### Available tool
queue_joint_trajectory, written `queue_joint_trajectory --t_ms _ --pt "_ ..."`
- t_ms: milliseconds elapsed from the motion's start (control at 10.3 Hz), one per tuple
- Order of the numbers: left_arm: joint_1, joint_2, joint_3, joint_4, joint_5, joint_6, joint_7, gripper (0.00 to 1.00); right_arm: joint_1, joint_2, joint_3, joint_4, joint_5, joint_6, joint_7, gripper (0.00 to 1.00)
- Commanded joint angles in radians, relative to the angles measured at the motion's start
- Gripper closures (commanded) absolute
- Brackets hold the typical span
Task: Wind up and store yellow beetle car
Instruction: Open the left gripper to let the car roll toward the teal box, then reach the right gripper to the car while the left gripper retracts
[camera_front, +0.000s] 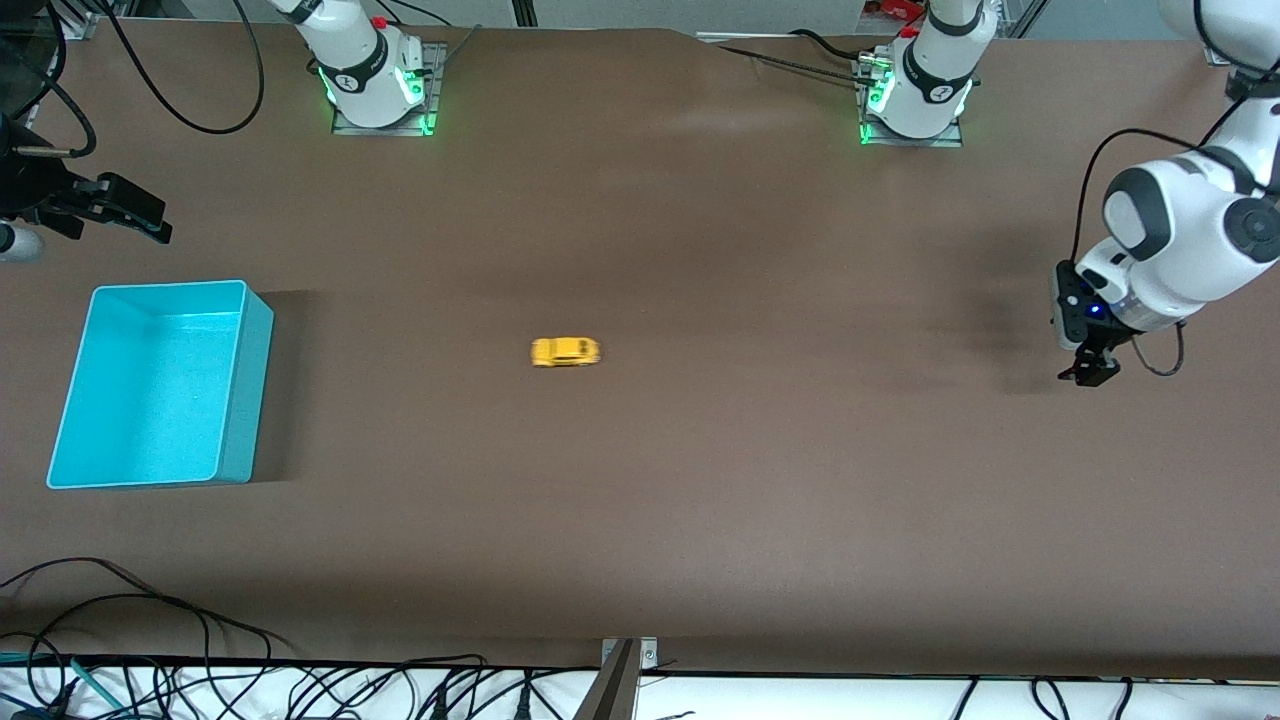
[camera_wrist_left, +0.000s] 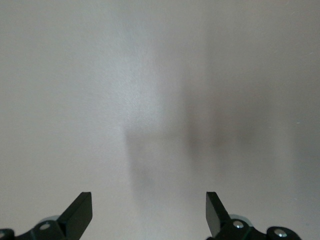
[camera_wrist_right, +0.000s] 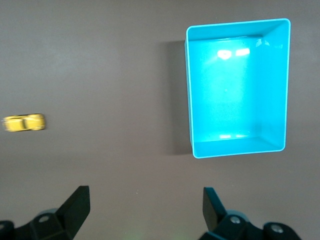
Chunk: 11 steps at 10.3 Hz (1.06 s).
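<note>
The yellow beetle car (camera_front: 565, 352) (camera_wrist_right: 24, 122) stands alone on the brown table, about midway between the two arms' ends. An empty turquoise bin (camera_front: 250, 390) (camera_wrist_right: 235, 90) sits toward the right arm's end. My right gripper (camera_front: 150, 225) (camera_wrist_right: 146, 200) hangs open above the table beside the bin, with nothing between its fingers. Over bare table at the left arm's end, well away from the car, my left gripper (camera_front: 1090, 375) (camera_wrist_left: 149, 205) is open and empty too.
The arm bases (camera_front: 378, 95) (camera_front: 915, 100) stand along the table edge farthest from the front camera. Loose cables (camera_front: 150, 620) lie along the nearest edge. A metal bracket (camera_front: 620, 680) sticks up at the middle of that edge.
</note>
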Motion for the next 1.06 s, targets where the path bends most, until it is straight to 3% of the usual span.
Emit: queue_joint_trajectory --t_ms 0,193,483,676,966 --pt "-0.016 -0.112 0.002 -0.01 -0.028 -0.073 0.013 0.0 -0.009 0.008 0.004 0.021 0.019 -0.006 -0.003 0.0" --pt "-0.027 -0.189 0.001 0.002 -0.022 -0.136 -0.051 0.0 -0.009 0.008 0.003 0.021 0.019 -0.006 -0.003 0.0" --pt "-0.033 -0.24 -0.022 0.14 -0.031 -0.349 -0.135 0.0 -0.016 0.059 0.0 0.019 -0.019 -0.003 0.089 0.0" --pt "-0.031 -0.266 -0.079 0.241 -0.02 -0.476 -0.197 0.0 -0.007 0.099 0.004 0.008 -0.026 -0.003 0.312 0.0" --pt "-0.03 -0.274 -0.076 0.402 -0.012 -0.721 -0.429 0.0 0.011 0.178 0.012 -0.018 -0.026 -0.001 0.608 0.0"
